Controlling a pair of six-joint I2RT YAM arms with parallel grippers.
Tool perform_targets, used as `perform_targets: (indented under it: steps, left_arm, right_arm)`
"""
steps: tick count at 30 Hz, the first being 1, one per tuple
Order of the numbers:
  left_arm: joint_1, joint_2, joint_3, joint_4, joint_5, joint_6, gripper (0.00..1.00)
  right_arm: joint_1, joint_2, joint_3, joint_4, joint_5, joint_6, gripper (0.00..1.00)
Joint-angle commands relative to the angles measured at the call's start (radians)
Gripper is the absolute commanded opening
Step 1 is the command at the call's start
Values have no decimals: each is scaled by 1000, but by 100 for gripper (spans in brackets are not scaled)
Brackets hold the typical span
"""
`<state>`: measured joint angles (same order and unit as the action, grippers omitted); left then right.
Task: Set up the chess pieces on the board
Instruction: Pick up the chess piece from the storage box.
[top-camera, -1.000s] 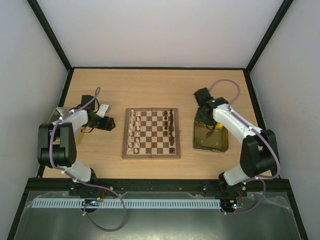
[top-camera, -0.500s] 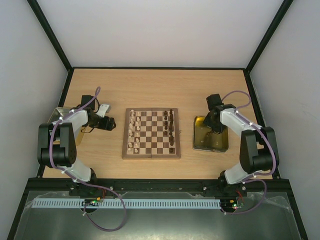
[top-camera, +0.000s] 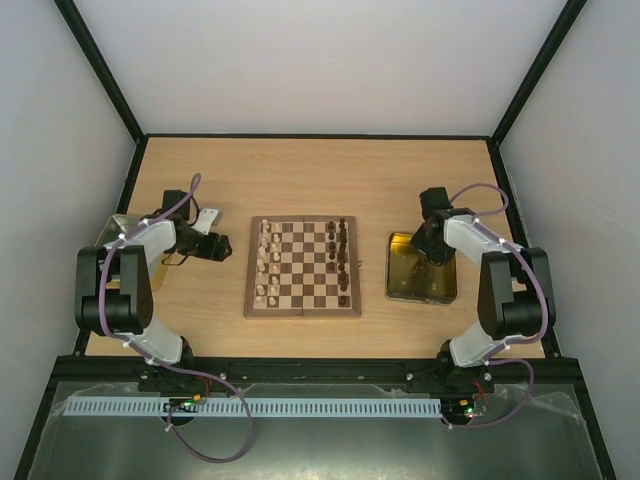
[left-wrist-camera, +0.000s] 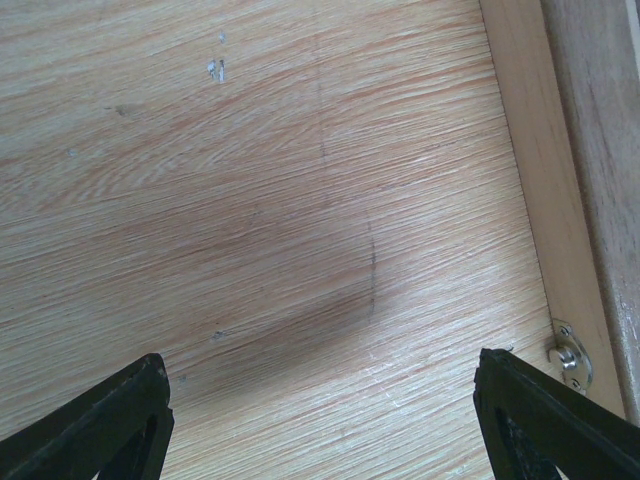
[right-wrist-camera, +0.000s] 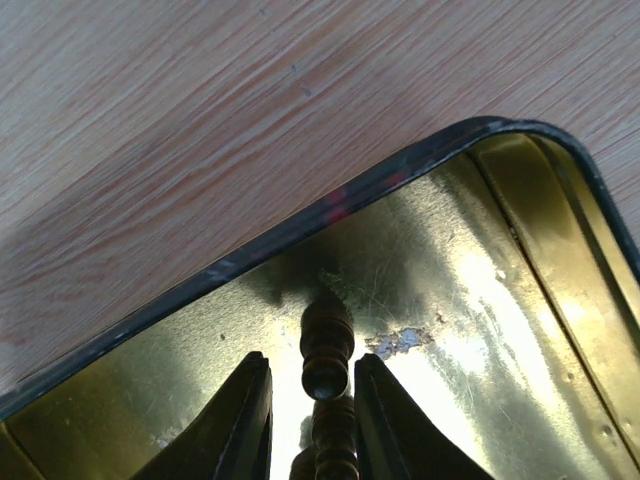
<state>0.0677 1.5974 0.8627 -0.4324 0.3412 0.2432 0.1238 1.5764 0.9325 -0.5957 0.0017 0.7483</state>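
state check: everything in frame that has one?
Board: flat, unfolded.
Cream pieces: standing along its left side.
Dark pieces: standing along its right side.
Tray: open, right of Board.
Loose dark piece: in Tray, between Right gripper's fingers.
Right gripper: nearly closed around it; grip unclear.
Left gripper: open, empty, over bare table.
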Motion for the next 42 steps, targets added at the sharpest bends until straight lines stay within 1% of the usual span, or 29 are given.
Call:
perform_targets:
  steps: [1,6,14,18,22,27,32,36,40,42]
  left_arm:
    - [-3,-13,-4,-14,19,13,83]
    - [-3,-15,-4,-15,22,14,83]
    - [-3,-17,-4,-16,22,13,83]
    - [-3,-12,-3,-16,20,13,83]
    - [-3,-6,-2,-14,16,12,83]
    - [-6,-4,0,-15,4,8,83]
    - [-9,3,1,-11,-15,5,83]
    - [-11,6,1,-11,-27,3,83]
    - [-11,11,0,-10,-39,0,83]
    - [-11,14,-1,-9,-43,-1,83]
  right_arm:
    - [-13,19,-27,24,-1,22,22]
    - [-14,23,-37,43,5,28,20]
    - [-15,20,-28,41,33,29,3]
    - [-14,-21,-30,30,55,25,2]
    - [5,-101,-35,11,60,14,2]
    - [124,-164,31,-64,122,0,2]
    - [321,-186,123,-140,172,1,2]
    - [489,-182,157,-150,164,34,2]
    - [660,-128,190,-157,156,46,2]
    - [720,-95,195,-140,140,37,2]
